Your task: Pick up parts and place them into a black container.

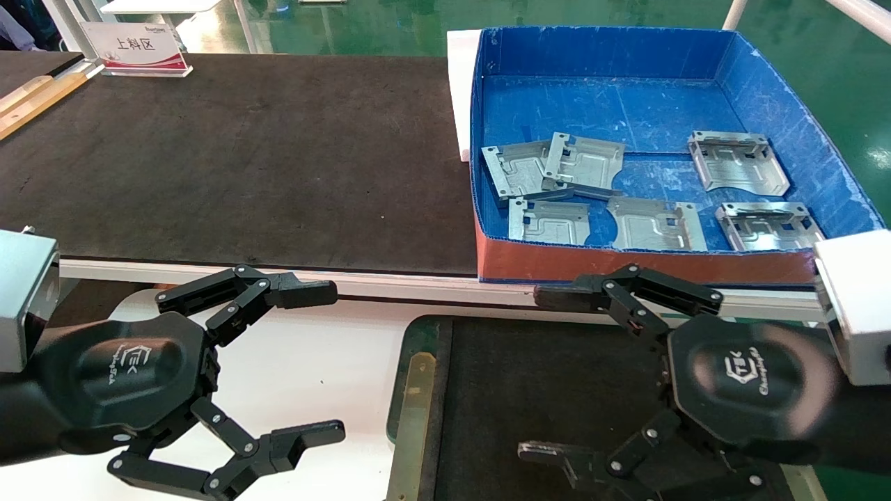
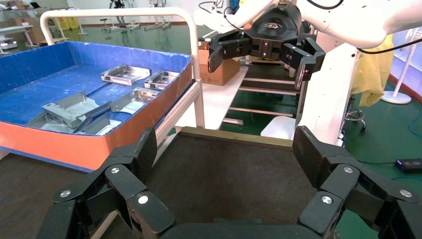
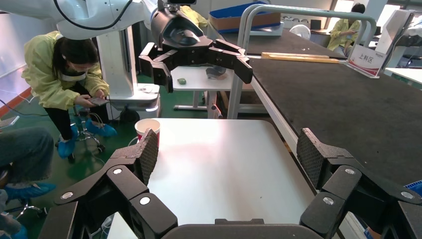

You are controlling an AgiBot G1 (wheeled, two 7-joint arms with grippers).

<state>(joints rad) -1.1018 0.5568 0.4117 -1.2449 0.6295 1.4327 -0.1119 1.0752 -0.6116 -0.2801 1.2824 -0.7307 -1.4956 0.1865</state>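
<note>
Parts [image 1: 550,221]: six stamped plates, lying in the blue box [image 1: 766,90] beyond the black container [image 1: 557,390], none yet carried across. Likely light, stiff and slick, with folded sides that stand well up off the floor; bent edge tabs and raised rims probably the best places to pinch, edge-on rather than flat.

Nearest: left claw [image 1: 317,362] spread wide and holding nothing, hovering over the white surface [image 1: 313,362] beside the container. Right claw [image 1: 550,376] likewise released and bare, poised above the container's matte floor. Brass strip [image 1: 414,417] running along the container's left side.

Farther: two plates [image 1: 518,170] overlapping at the box's left, so lifting one may drag its neighbour. Lower edges of the nearest plates cut off by the reddish front wall [image 1: 626,261]. Container's near end out of frame, much of its right side masked by the right arm.
</note>
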